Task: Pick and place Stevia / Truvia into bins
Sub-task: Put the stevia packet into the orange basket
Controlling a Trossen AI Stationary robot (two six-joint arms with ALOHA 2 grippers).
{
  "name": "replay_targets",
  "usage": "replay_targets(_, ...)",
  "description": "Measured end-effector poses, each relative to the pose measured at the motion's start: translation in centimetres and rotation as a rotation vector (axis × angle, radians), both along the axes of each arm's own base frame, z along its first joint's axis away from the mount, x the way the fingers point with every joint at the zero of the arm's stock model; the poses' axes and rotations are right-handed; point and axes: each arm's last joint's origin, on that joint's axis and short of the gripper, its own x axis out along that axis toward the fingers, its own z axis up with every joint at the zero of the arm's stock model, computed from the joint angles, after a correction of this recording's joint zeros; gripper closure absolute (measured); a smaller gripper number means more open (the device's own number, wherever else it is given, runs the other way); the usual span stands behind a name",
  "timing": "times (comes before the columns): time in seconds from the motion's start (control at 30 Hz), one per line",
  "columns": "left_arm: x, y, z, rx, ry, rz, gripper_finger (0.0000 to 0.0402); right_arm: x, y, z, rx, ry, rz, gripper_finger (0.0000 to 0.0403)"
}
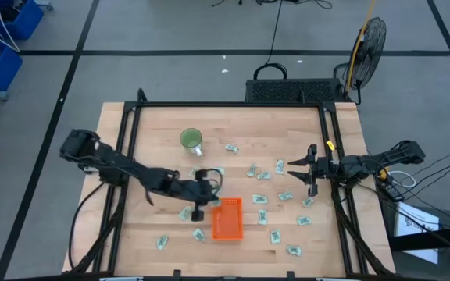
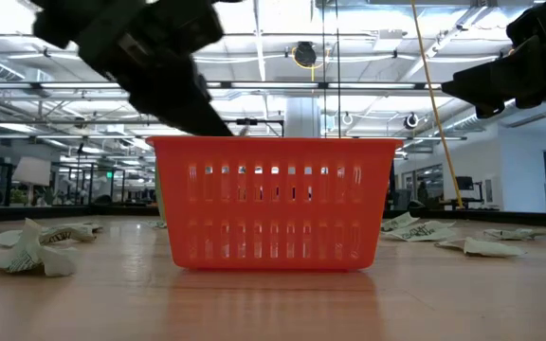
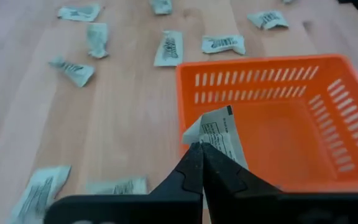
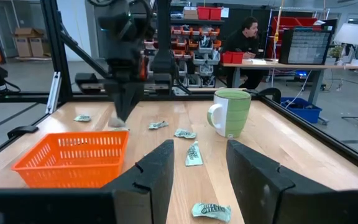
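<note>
Orange tray [image 2: 273,204] (nothing seen inside) is set mid-table. One sachet [image 3: 219,134] is clamped by the left gripper [image 3: 199,163] beside its rim. Right gripper [image 4: 196,163] is held apart, near the table's right edge.

High cam sits overhead, looks straight down, far off, takes in whole surface [image 1: 170,234] w/ both arms. Low cam sits at surface height, faces level into the room, v. close to the tray [image 2: 271,204], which fills mid-frame. Left wrist cam looks down past its end effector [image 3: 201,163] onto the tray, close. Right wrist cam looks level across the surface from farther off, toward the room. All 4 views share the tray.
</note>
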Motion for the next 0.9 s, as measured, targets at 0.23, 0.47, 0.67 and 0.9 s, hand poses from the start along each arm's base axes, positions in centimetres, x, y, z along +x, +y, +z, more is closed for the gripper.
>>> replay_targets(0.23, 1.7, 0.5, 0.5, -0.052, 0.006, -0.095, 0.0349, 0.0, 0.0, 0.0, 0.000, 0.000, 0.000, 0.0261)
replay_targets(0.47, 1.9, 0.7, 0.7, -0.086, -0.009, -0.037, 0.0316, 0.0, 0.0, 0.0, 0.000, 0.000, 0.000, 0.0261)
replay_targets(0.67, 2.3, 1.4, 1.2, 0.048, -0.084, -0.039, 0.0314, 0.0, 0.0, 0.0, 0.000, 0.000, 0.000, 0.0261)
replay_targets(0.9, 2.9, 4.4, 2.0, 0.174, -0.136, 0.202, 0.0314, 0.0, 0.0, 0.0, 0.000, 0.000, 0.000, 0.0261)
